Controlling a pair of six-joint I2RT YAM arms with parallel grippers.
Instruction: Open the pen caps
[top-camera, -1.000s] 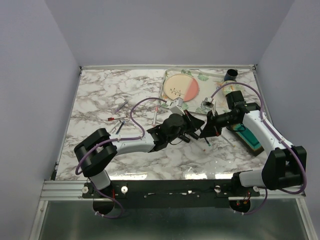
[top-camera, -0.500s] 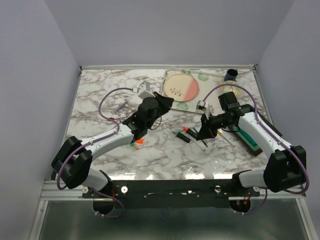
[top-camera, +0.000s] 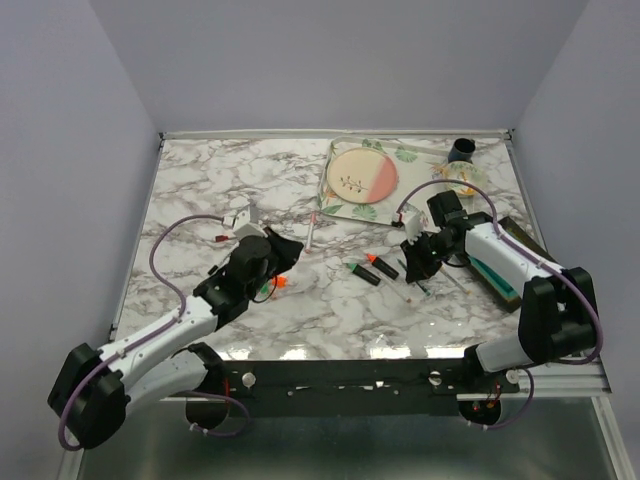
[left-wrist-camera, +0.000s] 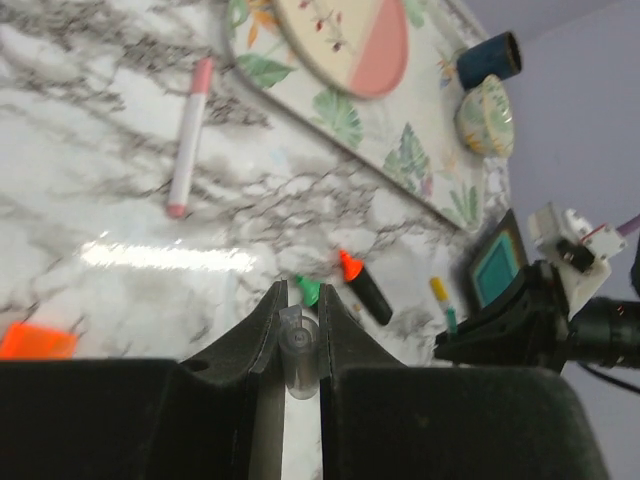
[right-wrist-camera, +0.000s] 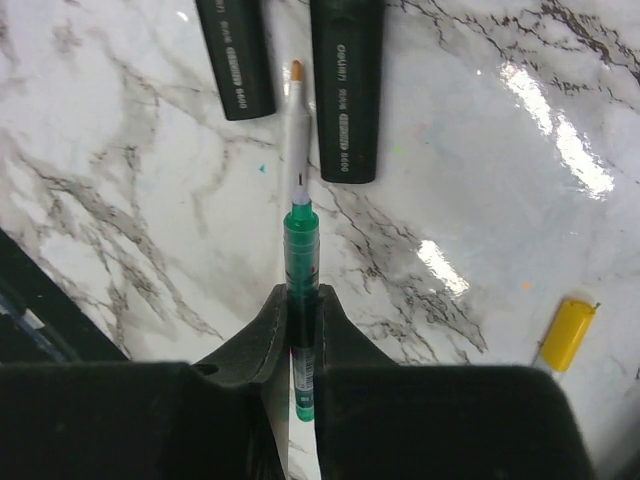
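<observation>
In the left wrist view my left gripper (left-wrist-camera: 301, 292) is shut on a small clear pen cap (left-wrist-camera: 299, 340); seen from above, this gripper (top-camera: 283, 250) hovers left of centre. My right gripper (right-wrist-camera: 302, 298) has a thin green pen (right-wrist-camera: 302, 250) between its fingers, tip pointing away, low over the marble; from above it (top-camera: 415, 265) is right of centre. Two black highlighters (top-camera: 365, 272) (top-camera: 385, 266), with a green and an orange end, lie between the arms. An orange cap (top-camera: 281, 283) lies by the left gripper. A yellow cap (right-wrist-camera: 565, 335) lies to the right.
A leaf-patterned tray (top-camera: 341, 207) with a pink plate (top-camera: 362, 175) stands at the back. A pink pen (top-camera: 312, 232) lies in front of it. A teal box (top-camera: 497, 265) sits at the right edge, a dark cup (top-camera: 462, 150) at the back right. Thin pens (top-camera: 232, 240) lie on the left.
My left arm has drawn back leftwards from the centre, away from the right gripper, carrying the clear cap. The right gripper has sunk towards the table with the green pen.
</observation>
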